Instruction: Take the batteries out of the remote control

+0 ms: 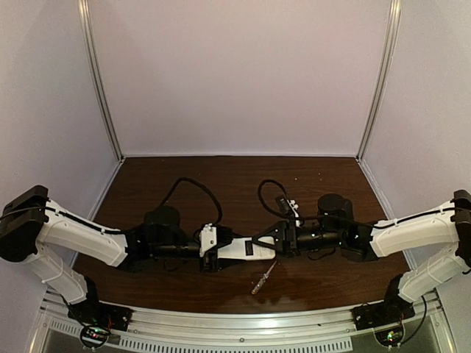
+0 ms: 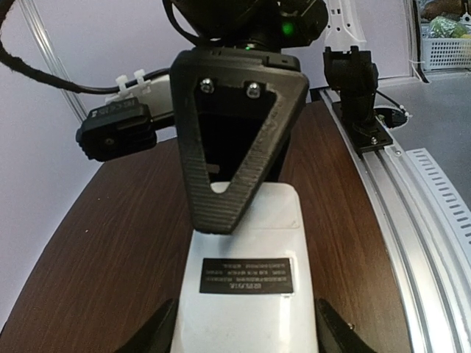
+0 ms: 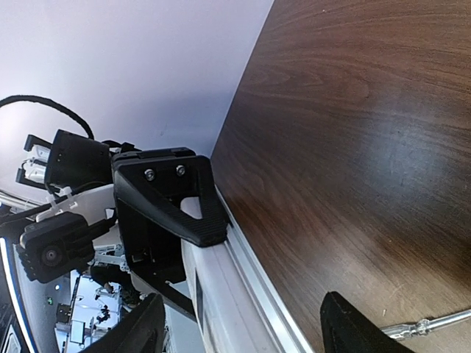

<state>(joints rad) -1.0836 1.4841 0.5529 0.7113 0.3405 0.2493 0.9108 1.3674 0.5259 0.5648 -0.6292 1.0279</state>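
Dark bench (image 1: 147, 180), pale walls (image 1: 235, 73): above the front edge's middle the left end effector (image 2: 246, 334) clamps the remote control (image 1: 239, 248), right end effector (image 3: 246, 327) spread open round its tip, so a skewed closing could twist the remote loose.

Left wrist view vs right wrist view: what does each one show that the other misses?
Only left wrist: the flat white back of the remote with its dark label.
Only right wrist: the screwdriver lying on the wood, partly cut off by the frame.
Both: the remote, edge-on from the right wrist; the brown table; and a black finger of the opposite arm at the remote, namely the right gripper's finger in the left view and the left gripper's finger in the right view.
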